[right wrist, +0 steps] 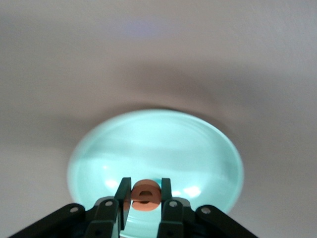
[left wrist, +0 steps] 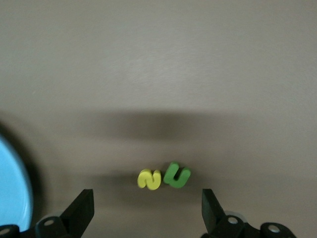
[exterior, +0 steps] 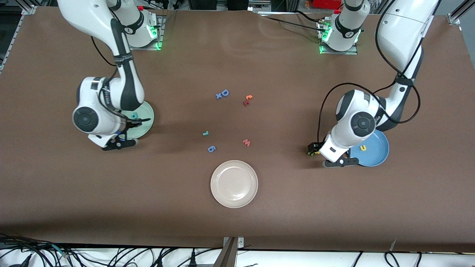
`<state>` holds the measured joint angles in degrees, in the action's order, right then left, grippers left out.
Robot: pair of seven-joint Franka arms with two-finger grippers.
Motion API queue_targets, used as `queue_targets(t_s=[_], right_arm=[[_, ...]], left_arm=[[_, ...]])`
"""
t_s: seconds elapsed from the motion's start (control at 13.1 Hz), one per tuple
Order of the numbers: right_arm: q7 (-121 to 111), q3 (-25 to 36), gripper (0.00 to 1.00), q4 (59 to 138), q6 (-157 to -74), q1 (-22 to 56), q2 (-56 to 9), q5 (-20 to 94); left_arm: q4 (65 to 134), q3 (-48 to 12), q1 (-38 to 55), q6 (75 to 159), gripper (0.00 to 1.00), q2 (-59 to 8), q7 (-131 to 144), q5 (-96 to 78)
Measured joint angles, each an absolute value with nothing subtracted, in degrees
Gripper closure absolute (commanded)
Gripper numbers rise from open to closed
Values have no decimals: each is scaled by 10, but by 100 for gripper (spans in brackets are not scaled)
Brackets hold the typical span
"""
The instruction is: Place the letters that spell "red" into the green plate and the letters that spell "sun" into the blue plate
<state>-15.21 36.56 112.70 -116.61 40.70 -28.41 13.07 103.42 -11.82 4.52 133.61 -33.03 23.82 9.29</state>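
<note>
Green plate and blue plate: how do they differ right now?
The green plate holds a teal letter, with the right gripper above it shut on an orange e; the blue plate holds a yellow u. The open left gripper hangs beside the blue plate, over the yellow s and green n. Both are round and alike in size.

Yellow u [exterior: 363, 148] in blue plate [exterior: 378, 155]

You get the front view high over the whole worktop [exterior: 237, 222], facing both bases. Left wrist view looks close down past the left hand [left wrist: 147, 208] at two letters on the worktop; right wrist view sits close over the green plate [right wrist: 153, 148], also seen in front.
</note>
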Motion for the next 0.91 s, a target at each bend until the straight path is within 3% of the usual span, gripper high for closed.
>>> queue_targets(t_s=[0.08, 0.23, 0.3, 0.38, 0.46, 0.91], right_arm=[[-171, 376, 81, 1141, -1168, 405, -284, 131], [-187, 383, 71, 1160, -1178, 402, -286, 131], [-187, 384, 45, 1166, -1187, 401, -287, 131], [-187, 384, 7, 1172, -1195, 400, -289, 131], [-187, 384, 0, 1176, -1201, 400, -291, 131], [-187, 382, 0, 1167, -1190, 402, -290, 133]], left_arm=[[1024, -119, 49, 1336, 2, -338, 226, 114], [1005, -120, 54, 1337, 2, -351, 160, 130], [997, -120, 54, 1342, 2, -356, 122, 130], [992, -120, 55, 1351, 2, -361, 89, 130], [990, -121, 55, 1359, 2, -365, 57, 130], [995, -138, 56, 1370, 1, -379, -64, 130]])
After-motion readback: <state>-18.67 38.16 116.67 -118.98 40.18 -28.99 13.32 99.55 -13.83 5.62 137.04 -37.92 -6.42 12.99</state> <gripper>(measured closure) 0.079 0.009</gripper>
